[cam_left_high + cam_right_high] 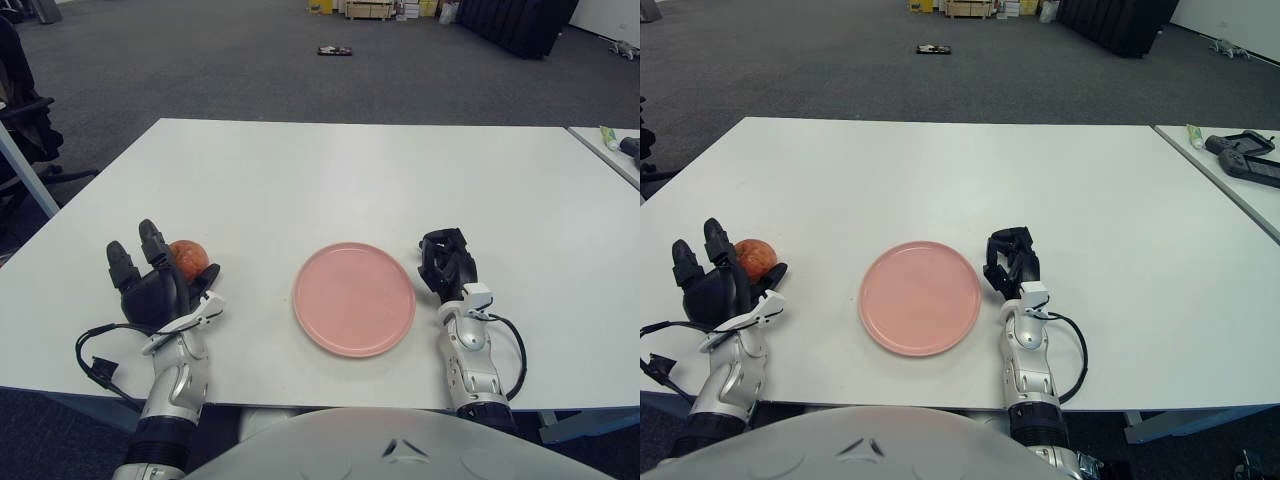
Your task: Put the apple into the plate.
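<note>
Left hand (158,287) sat at the near left of the white table (330,170), black fingers (152,243) raised and spread around the near side of the apple (189,256). Cupped it from behind, thumb to its right, but could not tell whether the grip had truly closed on it. Apple showed only as a reddish-orange top above the palm, down at table level, well apart from the pink plate (354,297).

Right hand (446,262) showed just beside the plate's right rim, fingers curled in, holding nothing.

Nothing stood on the bare stretch of tabletop between apple and plate. Plate lay flat, near the front edge, roughly midway between the two hands. Loose black cable (100,352) looped off the left wrist, over the table's edge. Another cable (517,350) curled beside the right forearm.

Beyond the table: grey carpet, a small dark object (335,50) on the floor far off, a chair (25,110) at the left edge.

Second table (1230,165) at the right showed more fully in the right eye view: a green-and-white tube (1195,136) and a black device (1245,158) on it, only partly caught at the border of the left eye view. Chair missed by the right eye view.
</note>
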